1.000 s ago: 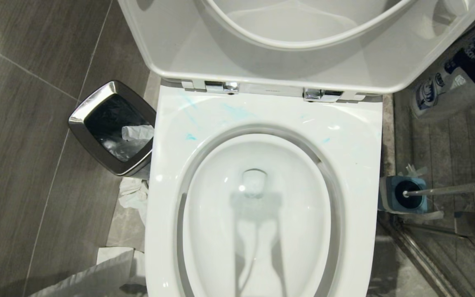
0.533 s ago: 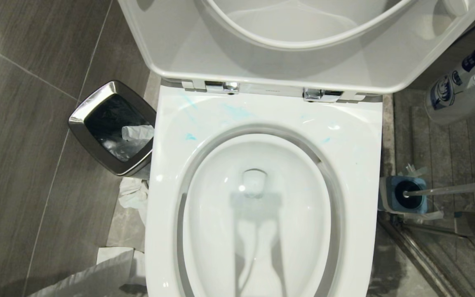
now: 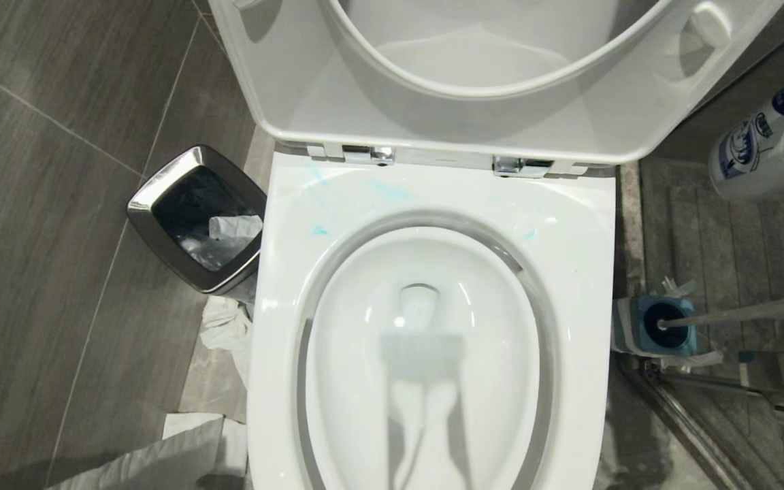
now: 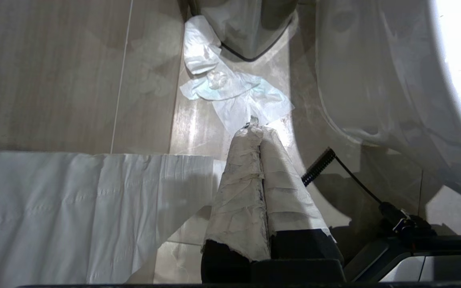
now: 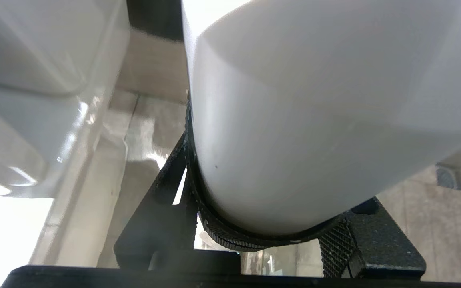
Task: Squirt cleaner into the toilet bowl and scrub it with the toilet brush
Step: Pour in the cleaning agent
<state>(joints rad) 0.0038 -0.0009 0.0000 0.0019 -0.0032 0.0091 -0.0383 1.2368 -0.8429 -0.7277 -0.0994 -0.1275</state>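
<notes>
The toilet bowl (image 3: pixel 569 224) stands open, its seat and lid (image 3: pixel 283 82) raised. Faint turquoise smears of cleaner (image 3: pixel 317 230) mark the back of the rim. At the upper right edge hangs a white bottle with a blue label (image 3: pixel 763 146), tilted, its cap out of view. My right gripper (image 5: pixel 262 216) is shut on that bottle (image 5: pixel 314 112), its black jaws hugging the round body. The toilet brush (image 3: pixel 753 312) leans in its blue holder (image 3: pixel 627 327) on the floor to the bowl's right. My left gripper (image 4: pixel 254 130), its fingers (image 4: pixel 238 188) wrapped in white, hangs shut beside the bowl's left flank.
A chrome-rimmed bin (image 3: pixel 154 204) with paper inside stands left of the bowl. Crumpled tissue (image 3: pixel 225 327) and a white paper sheet (image 3: pixel 160 456) lie on the floor there. A metal rail (image 3: pixel 705 422) runs along the floor at lower right.
The whole head view has shifted slightly, so the camera moved. The white bottle has risen toward the upper right edge, and the dark gripper body beside it has left that view.
</notes>
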